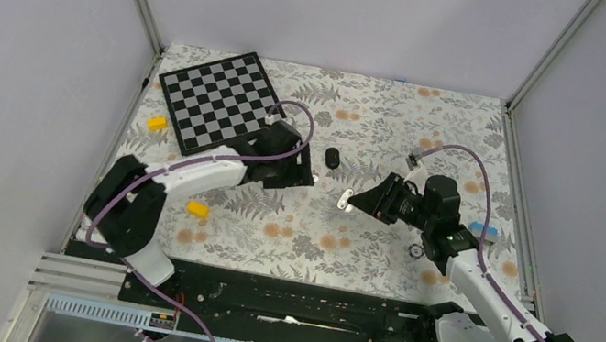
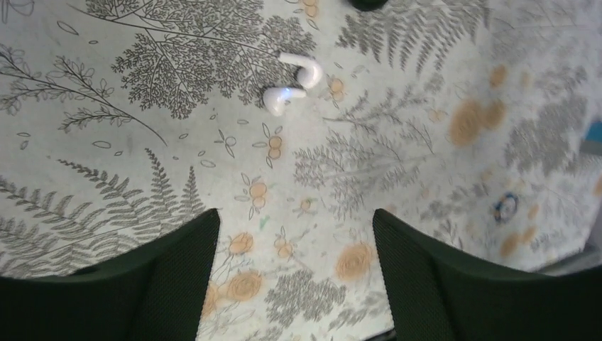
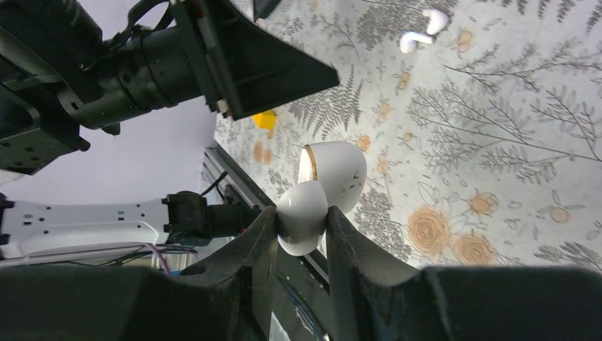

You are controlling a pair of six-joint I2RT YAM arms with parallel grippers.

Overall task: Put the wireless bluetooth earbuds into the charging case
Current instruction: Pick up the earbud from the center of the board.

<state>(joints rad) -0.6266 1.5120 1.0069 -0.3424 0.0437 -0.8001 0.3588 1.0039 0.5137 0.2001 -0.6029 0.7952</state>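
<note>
- Two wireless bluetooth earbuds point(image 2: 291, 85), white and stemmed, lay loose on the patterned table point(image 2: 106, 177) near the black oval pebble point(image 1: 332, 158), side by side and touching or almost so. Neither was in the case.
- Right gripper point(image 3: 302, 217) was clamped on the charging case point(image 3: 334, 174), which it held off the table on the arm-base side of the pebble, lid swung open.
- Case contents: the wrist view showed only the outer shells and a gold rim. The sockets faced away and were probably empty, since both buds were out on the table.
- Left gripper point(image 2: 294, 277) stood wide open with nothing in it, hovering with the buds ahead of its fingers.
- Step in hand, as I read it: first bud pick-up, nothing inserted.
- Next move called for: descend, straddle one bud only, pinch without dragging its neighbour, then line it up with a socket.
</note>
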